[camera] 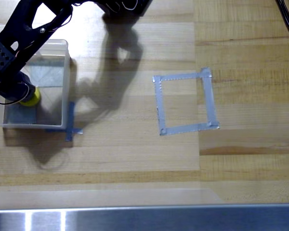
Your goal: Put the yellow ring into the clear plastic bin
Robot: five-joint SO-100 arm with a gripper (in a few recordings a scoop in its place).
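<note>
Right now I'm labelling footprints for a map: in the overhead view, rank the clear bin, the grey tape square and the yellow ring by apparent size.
1. clear plastic bin, largest, partly under the arm
2. grey tape square, somewhat smaller
3. yellow ring, far smallest, partly hidden

— Where do we see the yellow ring (pixel 32 98)?

— In the overhead view, at the picture's left, inside the walls of the clear plastic bin (pixel 65 82). We make out just a bright yellow, glossy curve of it; the rest is covered from above, so we cannot tell whether it touches the bottom.

— And the bin?

— A square translucent tub with rounded corners, standing upright on the wooden table, blue tape visible through its bottom.
</note>
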